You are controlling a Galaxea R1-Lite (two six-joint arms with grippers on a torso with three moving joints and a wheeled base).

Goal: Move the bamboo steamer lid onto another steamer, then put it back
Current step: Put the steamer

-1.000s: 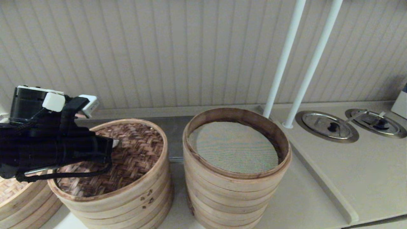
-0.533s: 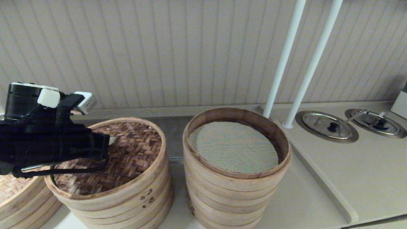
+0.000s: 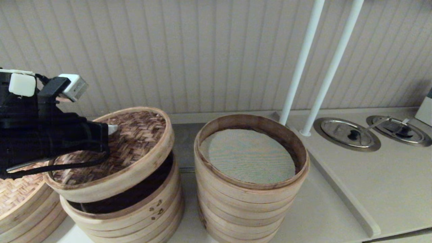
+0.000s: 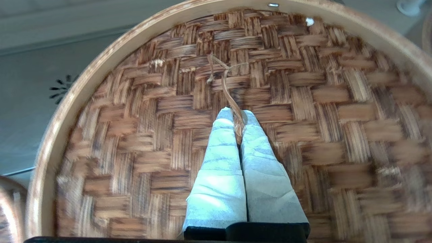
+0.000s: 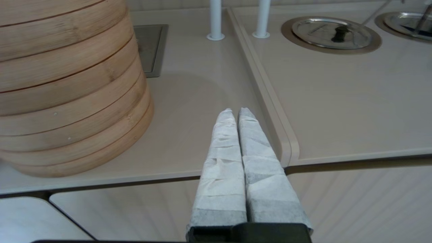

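The dark-woven bamboo steamer lid [image 3: 135, 141] hangs tilted above the shorter speckled steamer [image 3: 135, 216], its far side raised and a dark gap showing beneath. My left gripper [image 3: 111, 130] is shut on the thin loop [image 4: 233, 101] at the lid's centre; the wrapped fingertips [image 4: 222, 121] pinch that strand over the lid's weave [image 4: 303, 101]. To the right stands the tallest steamer stack [image 3: 249, 202] with grey-green mesh cloth [image 3: 249, 155], uncovered. My right gripper [image 5: 235, 113] is shut and empty, low by the counter's front edge beside that stack [image 5: 67, 84].
A paler tan-woven lid [image 3: 13, 192] on another steamer sits at the far left, under my left arm. Two white poles [image 3: 303, 67] rise behind the tall stack. Two round metal covers [image 3: 347, 133] are set into the raised counter on the right.
The left gripper has risen and drawn left, lifting the dark lid off the shorter steamer; the lid now tilts with a gap under it. The tall stack has not moved.
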